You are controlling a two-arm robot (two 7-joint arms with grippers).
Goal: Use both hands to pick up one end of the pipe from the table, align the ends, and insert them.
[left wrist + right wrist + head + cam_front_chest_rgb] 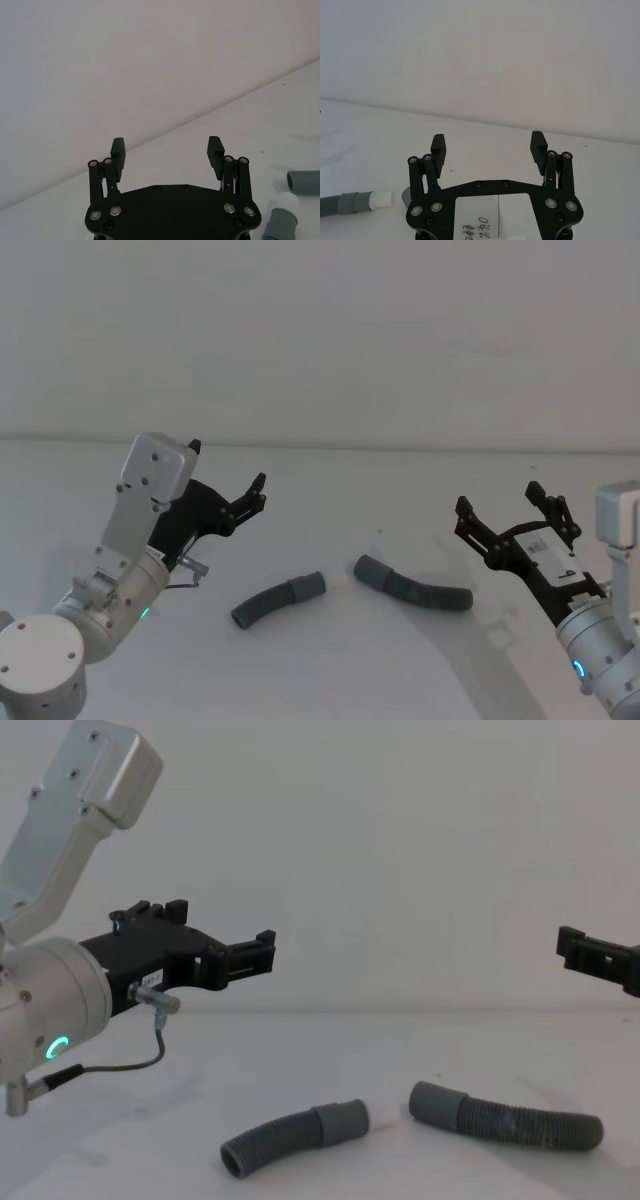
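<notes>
Two dark-grey ribbed pieces of the pipe lie on the white table (330,510). The left piece (270,604) has a smooth grey cuff (308,586) with a short white tip (287,202). The right piece (425,591) has a plain grey cuff (371,569). The two ends face each other across a small gap. My left gripper (228,466) hovers open above and to the left of the left piece. On the far side, my right gripper (498,498) hangs open above and to the right of the right piece. Neither holds anything.
The table runs back to a plain white wall (320,340). A thin grey cable (150,1055) loops under my left wrist. Bare table surrounds both pipe pieces on all sides.
</notes>
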